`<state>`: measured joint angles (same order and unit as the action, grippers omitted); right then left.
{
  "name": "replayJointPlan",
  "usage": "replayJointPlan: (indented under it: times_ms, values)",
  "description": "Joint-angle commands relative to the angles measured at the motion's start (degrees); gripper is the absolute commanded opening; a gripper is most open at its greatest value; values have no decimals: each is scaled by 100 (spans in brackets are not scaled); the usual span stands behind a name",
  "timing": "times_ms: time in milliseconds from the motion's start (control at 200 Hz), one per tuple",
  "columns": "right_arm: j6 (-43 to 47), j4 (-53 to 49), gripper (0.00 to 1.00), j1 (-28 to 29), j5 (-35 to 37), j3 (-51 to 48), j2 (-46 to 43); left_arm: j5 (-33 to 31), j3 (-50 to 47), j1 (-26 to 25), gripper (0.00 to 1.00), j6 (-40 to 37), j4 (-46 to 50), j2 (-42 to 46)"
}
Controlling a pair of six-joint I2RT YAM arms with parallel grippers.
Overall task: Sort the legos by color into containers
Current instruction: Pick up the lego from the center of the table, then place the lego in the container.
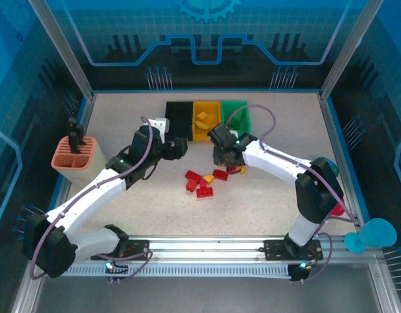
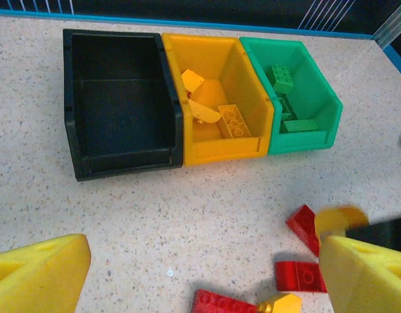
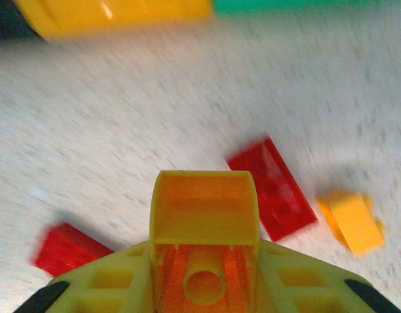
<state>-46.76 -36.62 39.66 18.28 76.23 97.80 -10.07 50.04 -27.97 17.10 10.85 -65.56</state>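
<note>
My right gripper (image 3: 204, 261) is shut on a yellow lego (image 3: 203, 208), held just above the table near the red pile (image 1: 200, 182); from above it (image 1: 227, 158) hangs in front of the bins. A red lego (image 3: 272, 189), another red one (image 3: 66, 248) and a yellow-orange one (image 3: 353, 222) lie below it. My left gripper (image 2: 200, 280) is open, its fingers (image 2: 37, 274) wide apart over bare table, with red legos (image 2: 298, 276) and a yellow piece (image 2: 282, 303) near its right finger. The black container (image 2: 70, 98) holds nothing visible, the yellow one (image 2: 223, 149) holds yellow legos (image 2: 234, 120), and the green one (image 2: 298, 140) green legos (image 2: 282, 77).
A salmon-pink divided holder (image 1: 74, 156) stands at the left edge. A white part of my left arm shows beside the black container. A teal object (image 1: 373, 235) lies outside the table's right rail. Metal frame rails bound the table.
</note>
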Motion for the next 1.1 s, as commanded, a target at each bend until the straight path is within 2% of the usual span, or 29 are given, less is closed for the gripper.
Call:
replayJointPlan:
  times_ms: [0, 170, 370, 540, 580, 630, 685, 725, 790, 1096]
  values:
    - [626, 155, 30, -281, -189, 821, 457, 266, -307, -27, 91, 270, 44, 231]
    - [930, 98, 30, -632, -643, 2132, 1457, 183, -654, -245, 90, 386, 213, 289]
    - [1143, -466, 29, -801, -713, 3875, 2784, 12, -777, -539, 90, 412, 324, 346]
    - [1191, -803, 30, -921, -627, 5046, 3514, 6, -820, -606, 90, 481, 330, 481]
    - [1187, -861, 35, -933, -568, 5280, 3734, 18, -821, -623, 90, 478, 338, 496]
    - [1154, -978, 51, -959, -582, 5562, 3880, 34, -820, -651, 90, 469, 356, 492]
    - [1153, -1114, 62, -965, -577, 5778, 3912, 64, -779, -692, 90, 445, 388, 479]
    - [1148, -1145, 66, -931, -469, 5750, 3809, 66, -731, -748, 90, 394, 424, 459]
    - [1187, -944, 67, -875, -337, 5352, 3429, 87, -653, -850, 90, 315, 469, 385]
    - [1144, 548, 67, -888, -304, 2224, 1078, 480, 56, -1284, 89, -200, 771, -673]
